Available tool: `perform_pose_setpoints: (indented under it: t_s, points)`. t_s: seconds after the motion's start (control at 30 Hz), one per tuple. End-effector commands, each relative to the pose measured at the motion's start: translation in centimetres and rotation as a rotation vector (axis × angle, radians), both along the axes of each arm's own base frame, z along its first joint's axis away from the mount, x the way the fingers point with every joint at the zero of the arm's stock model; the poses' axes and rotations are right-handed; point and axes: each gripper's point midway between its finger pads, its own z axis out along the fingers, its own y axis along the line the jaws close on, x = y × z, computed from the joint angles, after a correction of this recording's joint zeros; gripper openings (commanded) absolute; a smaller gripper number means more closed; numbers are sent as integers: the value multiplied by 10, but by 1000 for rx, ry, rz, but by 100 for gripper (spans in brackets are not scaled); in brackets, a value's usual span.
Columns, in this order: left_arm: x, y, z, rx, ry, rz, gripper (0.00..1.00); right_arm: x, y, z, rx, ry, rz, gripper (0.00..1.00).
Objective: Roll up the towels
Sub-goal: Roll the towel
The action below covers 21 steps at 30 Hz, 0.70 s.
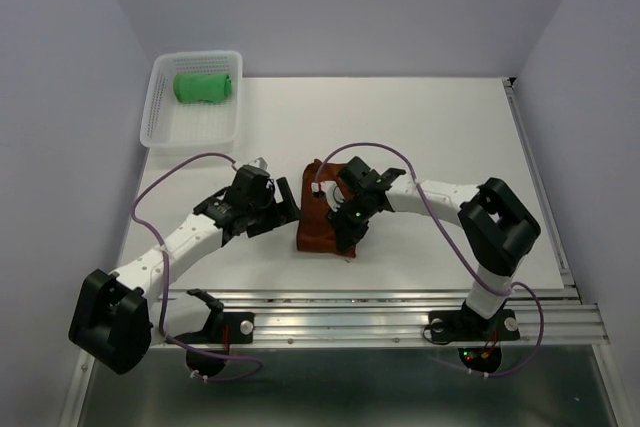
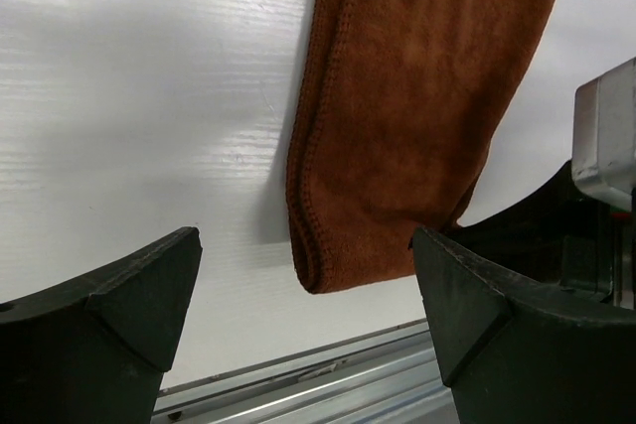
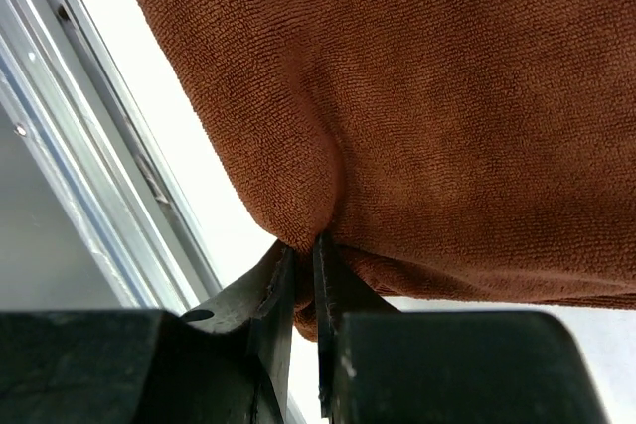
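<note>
White table [image 1: 430, 137], lavender walls [image 1: 350, 7]; rust-brown towel [image 1: 318, 219] mid-table.

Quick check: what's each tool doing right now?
Left tool: open, holding nothing.
Right tool: shut on the brown towel.

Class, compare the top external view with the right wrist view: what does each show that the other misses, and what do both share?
Only the top external view shows the rolled green towel lying in the white basket, and the left pincer open beside the brown towel. Only the right wrist view shows the right pincer nipped shut on a fold at that towel's edge. Both show the brown towel, the white table and the metal rail.
</note>
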Motion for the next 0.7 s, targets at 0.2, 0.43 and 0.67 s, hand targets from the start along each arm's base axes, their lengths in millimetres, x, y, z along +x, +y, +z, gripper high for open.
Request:
perform_pose_setpoints:
  t_s: [0.2, 0.43, 0.67]
  points:
    - [-18, -11, -1, -66, 5, -87, 99, 10, 19, 17, 107, 163, -118, 5]
    - [-19, -14, 0, -82, -20, -119, 99, 24, 13, 15, 150, 252, -182, 2]
    - [-23, -32, 1, -141, -63, -202, 99, 39, 8, 4, 139, 348, -285, 1]
